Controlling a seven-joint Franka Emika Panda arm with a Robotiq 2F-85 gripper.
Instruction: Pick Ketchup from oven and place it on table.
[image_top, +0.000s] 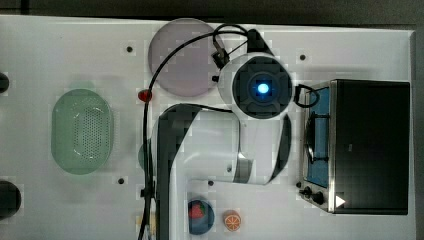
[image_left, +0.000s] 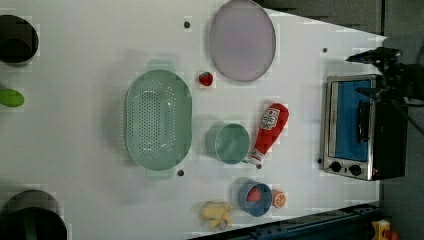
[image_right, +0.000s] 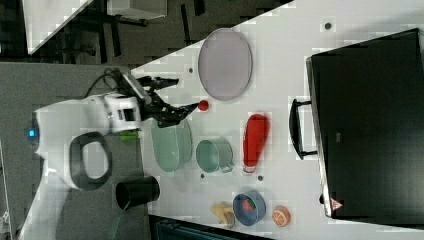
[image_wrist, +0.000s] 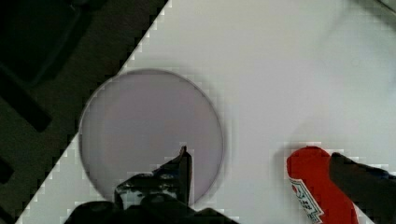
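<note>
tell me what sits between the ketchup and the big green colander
In the left view, a small green cup sits between the ketchup and the colander, right beside the bottle.

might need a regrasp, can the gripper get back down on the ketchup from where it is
Probably yes. The ketchup lies flat on the table, with open space above it. The green cup sits close beside it but apart. The gripper is open and raised above the table.
</note>
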